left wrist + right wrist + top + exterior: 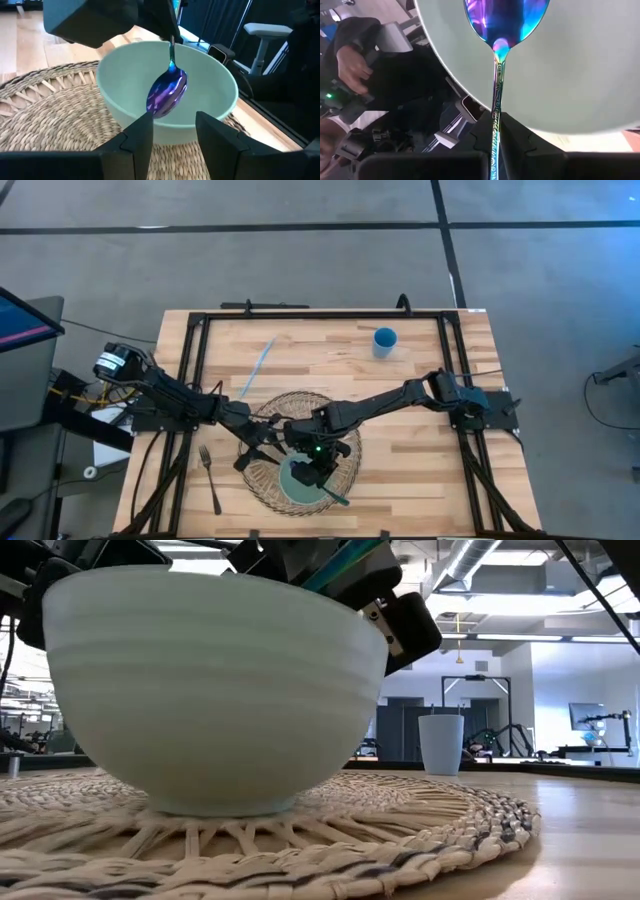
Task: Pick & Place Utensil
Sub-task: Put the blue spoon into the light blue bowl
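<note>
Landmark: a pale green bowl point(300, 480) sits on a round woven mat point(352, 462) near the front edge of the wooden tabletop point(420, 470).
Fork: a dark fork point(210, 478) lies on the bare wood well to the left of the bowl.
Left hand: the left hand point(172, 132) hovers just beside the bowl's rim, fingers apart and holding nothing.
Right hand: the right hand point(495, 150) hangs above the bowl, fingers clamped on the handle of a spoon point(167, 92).
Spoon: it hangs head down, the head inside the bowl's mouth; whether it touches the bottom I cannot tell.
Cup: a blue cup point(385, 341) stands well behind the bowl, to its right.
Doing the step well: I judge the spoon should go lower until it rests on the bowl before the fingers part, so it does not drop and clatter or tip out.
Materials: the bowl is smooth, rounded and matte; the spoon is thin polished metal with a rainbow purple-blue sheen; the mat is coarse coiled fibre with an open weave.
</note>
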{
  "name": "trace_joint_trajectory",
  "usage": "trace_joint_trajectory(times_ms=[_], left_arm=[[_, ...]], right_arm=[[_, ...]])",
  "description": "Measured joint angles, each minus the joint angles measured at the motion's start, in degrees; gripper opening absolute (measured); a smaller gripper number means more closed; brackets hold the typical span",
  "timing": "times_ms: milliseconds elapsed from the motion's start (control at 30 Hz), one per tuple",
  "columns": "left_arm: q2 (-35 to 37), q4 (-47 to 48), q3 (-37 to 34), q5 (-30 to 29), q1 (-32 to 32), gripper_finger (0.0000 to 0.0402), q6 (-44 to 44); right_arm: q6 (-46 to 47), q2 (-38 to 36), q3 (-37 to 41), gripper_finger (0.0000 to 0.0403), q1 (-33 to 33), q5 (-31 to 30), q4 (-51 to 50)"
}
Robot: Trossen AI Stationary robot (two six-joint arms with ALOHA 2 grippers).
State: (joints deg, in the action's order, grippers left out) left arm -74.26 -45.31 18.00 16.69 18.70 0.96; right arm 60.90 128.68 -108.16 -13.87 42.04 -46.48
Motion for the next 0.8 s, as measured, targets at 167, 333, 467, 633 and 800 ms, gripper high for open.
trace_joint_trajectory(times_ms=[167,333,467,633,800], left_arm=[[-0.13,-2.2,-0.02,-0.02,0.16,0.0149,-0.39],[-0.13,-7.37,0.0,-0.09,1.78,0.0149,-0.31],[-1.31,-7.84,0.0,-2.86,3.06,0.0149,-0.07],[-5.69,-8.6,0.0,-6.15,3.41,0.0149,-0.23],[-10.69,-15.69,0.02,-6.16,3.41,0.0149,-1.04]], right_arm=[[-1.5,0.0,0.0,0.0033,0.04,-0.04,0.02],[-1.53,0.0,0.0,0.0024,0.0,-0.02,0.05],[-1.53,0.02,0.0,0.0017,0.02,-0.04,0.02],[-1.5,0.04,0.02,0.003,0.03,-0.44,0.05],[-1.5,0.04,0.02,0.0035,0.02,-0.5,0.06]])
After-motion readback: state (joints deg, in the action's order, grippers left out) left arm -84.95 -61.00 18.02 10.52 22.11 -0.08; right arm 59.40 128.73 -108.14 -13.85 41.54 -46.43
